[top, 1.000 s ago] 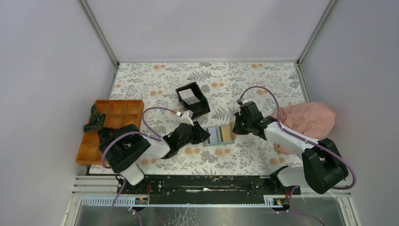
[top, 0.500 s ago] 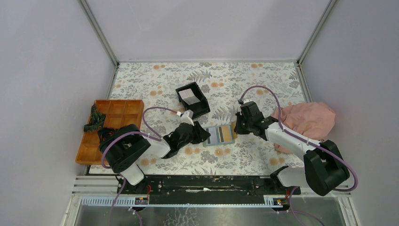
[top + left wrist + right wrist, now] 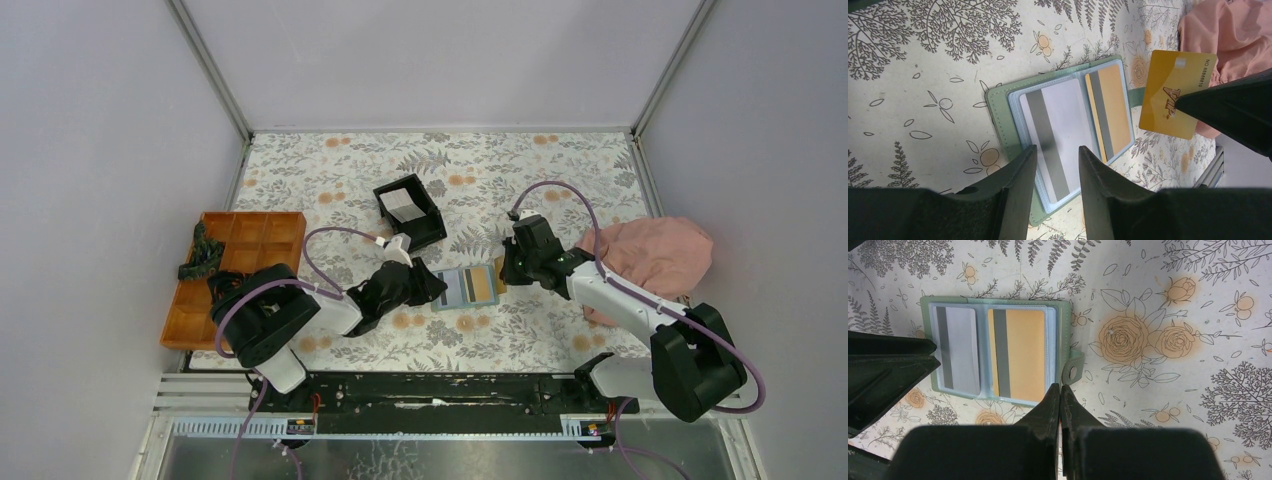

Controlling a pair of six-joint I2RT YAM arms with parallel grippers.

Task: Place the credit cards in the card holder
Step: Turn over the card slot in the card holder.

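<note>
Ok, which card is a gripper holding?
The yellow numbered card, pinched in the right gripper beside the card holder; the grey card and the orange card lie in its pockets.

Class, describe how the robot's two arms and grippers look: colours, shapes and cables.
The left arm and right arm have white links between bulky black joints. A thin purple cable loops along each. The left gripper and right gripper are black, each with two tapering, wedge-shaped fingers.
</note>
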